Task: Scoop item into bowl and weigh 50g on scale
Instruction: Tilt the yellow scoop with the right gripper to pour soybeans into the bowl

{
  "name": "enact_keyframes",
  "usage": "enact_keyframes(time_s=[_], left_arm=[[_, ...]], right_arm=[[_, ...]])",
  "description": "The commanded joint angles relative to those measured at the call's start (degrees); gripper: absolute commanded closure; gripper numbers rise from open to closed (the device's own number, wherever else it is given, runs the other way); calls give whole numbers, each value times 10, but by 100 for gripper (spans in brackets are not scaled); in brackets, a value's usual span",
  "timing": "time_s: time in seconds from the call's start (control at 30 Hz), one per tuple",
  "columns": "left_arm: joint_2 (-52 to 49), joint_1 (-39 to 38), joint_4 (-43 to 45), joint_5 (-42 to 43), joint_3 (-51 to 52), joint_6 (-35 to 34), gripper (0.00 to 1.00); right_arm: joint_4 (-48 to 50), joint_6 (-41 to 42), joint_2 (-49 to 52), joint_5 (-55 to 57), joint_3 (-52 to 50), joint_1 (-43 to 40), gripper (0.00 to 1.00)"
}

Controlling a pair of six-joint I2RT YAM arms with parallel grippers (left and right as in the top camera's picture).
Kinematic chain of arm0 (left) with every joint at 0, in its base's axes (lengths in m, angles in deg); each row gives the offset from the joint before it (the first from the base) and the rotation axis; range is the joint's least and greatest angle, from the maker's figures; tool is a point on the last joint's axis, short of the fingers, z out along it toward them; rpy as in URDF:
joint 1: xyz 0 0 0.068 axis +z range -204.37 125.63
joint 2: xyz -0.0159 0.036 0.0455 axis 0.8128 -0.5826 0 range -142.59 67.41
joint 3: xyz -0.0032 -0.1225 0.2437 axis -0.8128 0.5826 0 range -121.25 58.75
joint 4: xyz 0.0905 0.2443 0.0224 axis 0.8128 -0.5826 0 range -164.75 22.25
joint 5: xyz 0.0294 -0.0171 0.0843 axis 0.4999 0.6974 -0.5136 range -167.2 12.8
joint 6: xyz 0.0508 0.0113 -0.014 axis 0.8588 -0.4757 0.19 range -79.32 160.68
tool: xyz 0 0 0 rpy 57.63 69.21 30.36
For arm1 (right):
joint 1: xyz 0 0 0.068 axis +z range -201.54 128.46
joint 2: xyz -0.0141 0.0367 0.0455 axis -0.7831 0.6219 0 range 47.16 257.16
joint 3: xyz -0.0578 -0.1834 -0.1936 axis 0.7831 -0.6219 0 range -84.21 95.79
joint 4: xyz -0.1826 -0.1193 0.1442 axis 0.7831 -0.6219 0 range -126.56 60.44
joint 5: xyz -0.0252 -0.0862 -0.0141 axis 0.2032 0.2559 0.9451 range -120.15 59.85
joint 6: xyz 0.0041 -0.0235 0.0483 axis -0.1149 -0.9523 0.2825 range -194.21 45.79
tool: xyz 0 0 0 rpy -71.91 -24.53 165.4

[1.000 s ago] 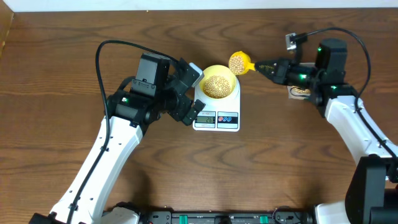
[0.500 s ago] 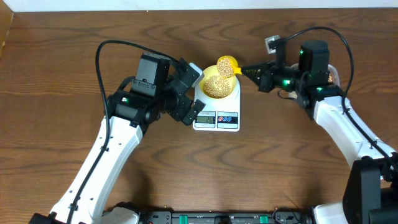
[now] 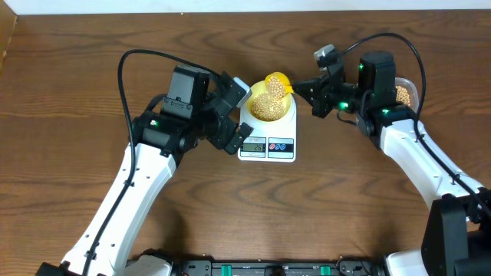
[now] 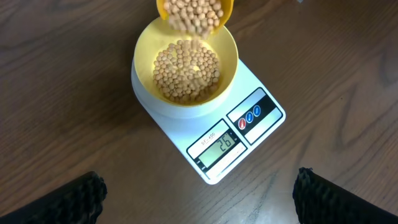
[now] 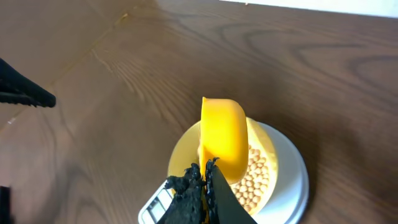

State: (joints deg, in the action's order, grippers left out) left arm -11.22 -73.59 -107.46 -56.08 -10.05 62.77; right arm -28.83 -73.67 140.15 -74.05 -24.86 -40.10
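Observation:
A pale yellow bowl (image 3: 267, 106) (image 4: 186, 65) (image 5: 180, 158) holding tan beans (image 4: 186, 68) (image 5: 255, 180) sits on the white scale (image 3: 268, 142) (image 4: 239, 134) (image 5: 292, 186), whose display is lit. My right gripper (image 3: 301, 86) (image 5: 205, 169) is shut on the handle of a bright yellow scoop (image 3: 276, 83) (image 5: 224, 137) (image 4: 194, 14). The scoop is tipped over the bowl's far rim and beans are falling out of it into the bowl. My left gripper (image 3: 234, 115) (image 4: 199, 193) stands open just left of the scale, nothing between its fingers (image 4: 68, 199).
A clear tub of beans (image 3: 405, 93) sits at the far right behind the right arm. Bare dark wood table (image 3: 322, 199) surrounds the scale. A cable loops above each arm.
My right gripper has carried the loaded scoop leftward from beside the scale to over the bowl and tilted it. Beans now pour. The left arm has not moved.

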Motion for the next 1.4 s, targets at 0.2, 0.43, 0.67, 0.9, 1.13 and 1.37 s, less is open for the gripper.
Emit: enact_keyframes(time_s=[0.2,0.43,0.67,0.9,1.13,1.37], left_arm=[[9,2,-2,7,3,-5,2],[9,2,-2,7,3,-5,2],[9,2,-2,7,3,-5,2],[9,2,-2,7,3,-5,2],[9,2,-2,7,3,-5,2],[9,2,-2,7,3,-5,2]], right_arm=[[2,-46,5,20,-3,8,99],[2,-71,5,20,-3,11,99],[1,-75,5,20,-3,11,99],[2,-84,5,20,-3,13,99],[2,-85,5,20,-3,13,99],[2,-94,5,20,-3,14,99]])
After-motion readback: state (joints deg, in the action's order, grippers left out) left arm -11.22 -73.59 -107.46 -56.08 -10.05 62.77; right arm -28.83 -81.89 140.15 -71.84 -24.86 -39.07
